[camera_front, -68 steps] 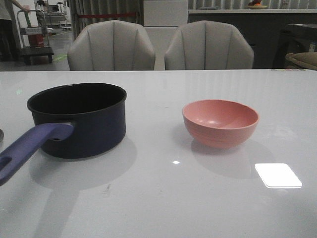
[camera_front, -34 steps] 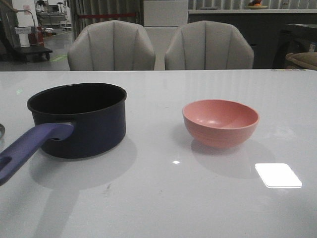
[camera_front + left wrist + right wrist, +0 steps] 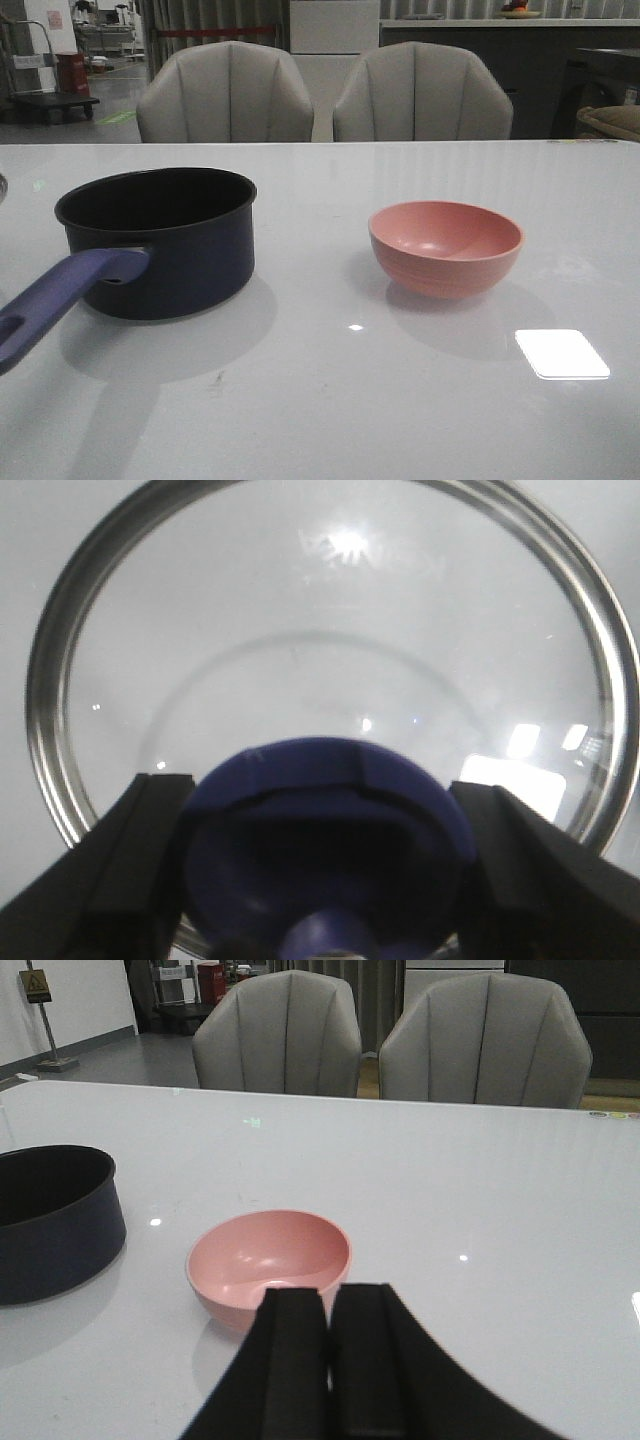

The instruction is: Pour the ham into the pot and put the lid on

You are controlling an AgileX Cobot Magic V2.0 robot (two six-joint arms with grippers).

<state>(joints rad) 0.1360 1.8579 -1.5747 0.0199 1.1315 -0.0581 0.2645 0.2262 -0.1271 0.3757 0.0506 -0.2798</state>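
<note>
Lid (image 3: pixel 330 680): glass, rigid, breakable; best taken by knob (image 3: pixel 325 850), bracketed by spread left claw (image 3: pixel 320 870). Right claw (image 3: pixel 330 1380) closed, empty.

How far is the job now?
So far: the bowl looks empty, though no ham is visible anywhere and the pot's inside is too dark to confirm. In hand: left gripper flanks the lid's knob. Left: covering the open pot.

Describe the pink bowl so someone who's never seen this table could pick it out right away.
On the white table, in front of the two grey chairs, look to the right half. The pink bowl stands alone there, upright and open. Unlike the dark navy pot to its left, it is smaller, rounded and has no handle.
</note>
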